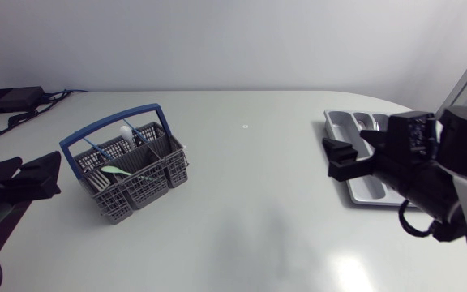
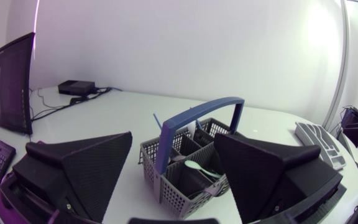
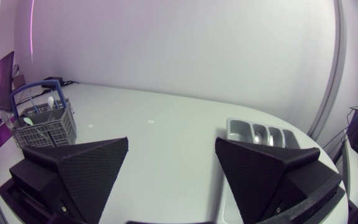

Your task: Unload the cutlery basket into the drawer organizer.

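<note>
At opposite edges of the table, left gripper faces the cutlery basket, right gripper the drawer organizer, both spread, empty.

I can read no letters, numbers or signs anywhere on my table. The grey mesh plastic cutlery basket with the blue arched handle and the silver-grey compartmented organizer tray carry no print I can make out from any of my cameras. A tiny round mark sits on the white tabletop between them, too small for me to tell what it is.
</note>
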You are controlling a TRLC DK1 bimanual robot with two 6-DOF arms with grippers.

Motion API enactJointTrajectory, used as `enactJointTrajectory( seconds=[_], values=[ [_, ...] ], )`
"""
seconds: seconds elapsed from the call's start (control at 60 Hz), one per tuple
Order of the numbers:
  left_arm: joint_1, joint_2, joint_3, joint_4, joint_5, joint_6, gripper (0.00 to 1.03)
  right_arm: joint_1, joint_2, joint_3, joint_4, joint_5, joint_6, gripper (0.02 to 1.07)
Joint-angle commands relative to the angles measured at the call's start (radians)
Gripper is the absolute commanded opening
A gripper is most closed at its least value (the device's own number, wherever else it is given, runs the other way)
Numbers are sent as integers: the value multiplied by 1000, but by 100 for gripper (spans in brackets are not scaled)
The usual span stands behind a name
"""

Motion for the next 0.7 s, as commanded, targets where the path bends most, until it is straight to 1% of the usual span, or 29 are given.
enactJointTrajectory(
  seconds=[0.0,0.067,0.083,0.117,0.133,0.167,0.2,0.267,0.317,0.4,0.417,0.433,0.45,0.517,0.55,0.567,0.6,0.683],
  values=[
    [32,97,86,-34,0,-30,91,58,116,89,-6,13,34,102],
    [55,183,140,-80,8,-27,91,112,214,168,-41,27,34,102],
    [58,200,152,-91,8,-24,91,129,252,201,-66,33,34,102],
    [73,250,190,-138,6,-7,91,147,300,240,-96,38,34,102],
    [87,290,221,-174,8,12,91,158,343,280,-128,38,34,102],
    [100,319,241,-194,8,28,91,175,395,331,-176,38,33,102],
    [116,359,268,-220,14,76,91,190,441,375,-214,35,28,102],
    [144,395,284,-230,71,188,91,215,513,434,-245,-5,-7,102],
    [172,418,290,-237,98,217,91,216,556,466,-254,-66,-33,102],
    [185,447,293,-241,129,231,91,204,628,526,-279,-194,-52,102],
    [196,462,296,-247,146,240,91,203,642,541,-286,-211,-52,102],
    [201,465,298,-249,152,240,91,204,668,573,-306,-218,-50,102],
    [228,485,301,-253,190,248,91,206,686,593,-319,-218,-52,102],
    [267,520,305,-253,232,257,91,221,745,668,-363,-218,-52,102],
    [290,553,316,-255,261,265,91,232,778,713,-386,-220,-50,99],
    [297,559,316,-257,266,268,91,244,809,753,-398,-220,-50,96],
    [334,608,330,-257,307,280,91,259,844,800,-418,-220,-47,96],
    [366,651,341,-255,339,298,91,296,933,917,-483,-218,-42,96]
  ],
)
